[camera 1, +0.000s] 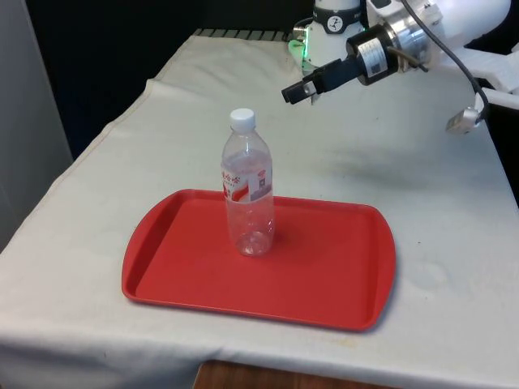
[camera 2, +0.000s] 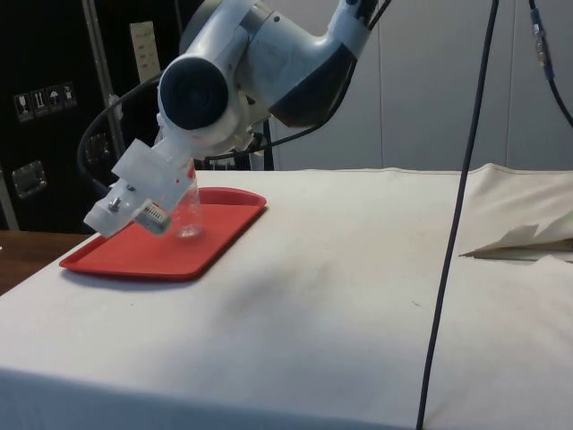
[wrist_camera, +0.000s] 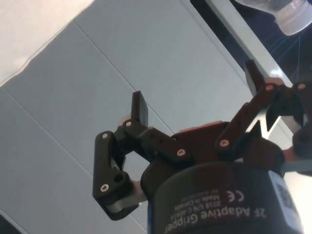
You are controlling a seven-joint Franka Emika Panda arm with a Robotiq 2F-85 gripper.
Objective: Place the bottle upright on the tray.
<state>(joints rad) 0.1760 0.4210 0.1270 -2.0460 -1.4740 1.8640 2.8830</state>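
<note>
Clear plastic bottle (camera 1: 247,185) with white cap and red-and-white label, upright on red tray (camera 1: 324,284) at lower centre of front view; black gripper (camera 1: 298,89) at upper right of that frame, raised clear of bottle, jaws apart and empty.

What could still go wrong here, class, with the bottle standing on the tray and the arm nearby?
1. The bottle is tall, narrow and looks empty, so a knock to the table or tray could probably tip it.
2. The open pincer hangs above the table beyond the tray, free of the bottle; a low sweep back across the tray might strike the cap.
</note>
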